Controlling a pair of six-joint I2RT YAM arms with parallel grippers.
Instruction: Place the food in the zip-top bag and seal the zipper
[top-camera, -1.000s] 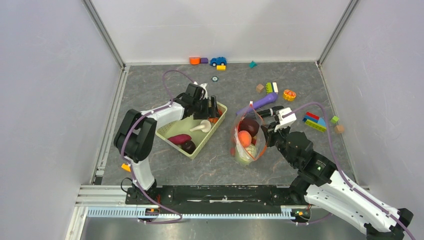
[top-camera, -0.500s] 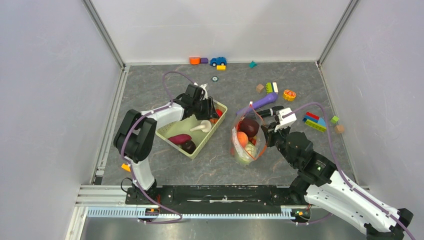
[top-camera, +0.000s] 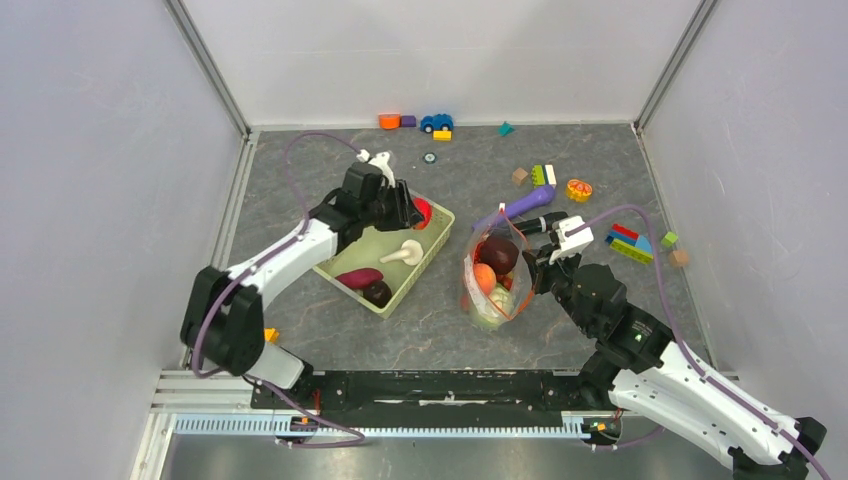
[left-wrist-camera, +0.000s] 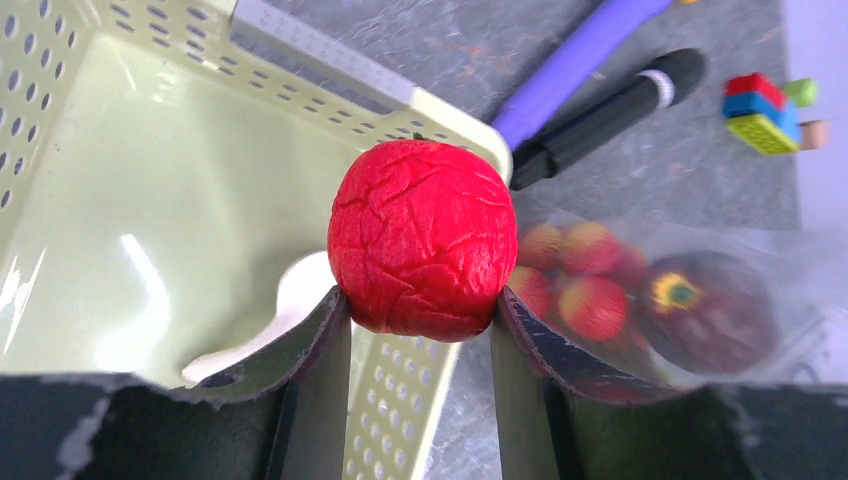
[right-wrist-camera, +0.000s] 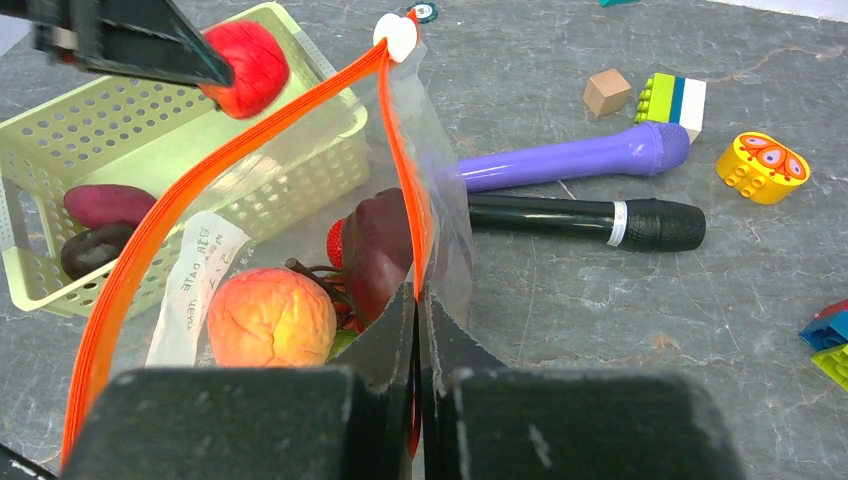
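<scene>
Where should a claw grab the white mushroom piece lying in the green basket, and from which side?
Probably by its narrow stem, coming straight down from above. The white mushroom piece lies on its side on the floor of the green basket, so the walls block a sideways approach, and the stem looks slimmer than the rounded cap. Close across the stem, not along it.

Red apple (left-wrist-camera: 421, 238), orange-red zipper (right-wrist-camera: 300, 105)
</scene>
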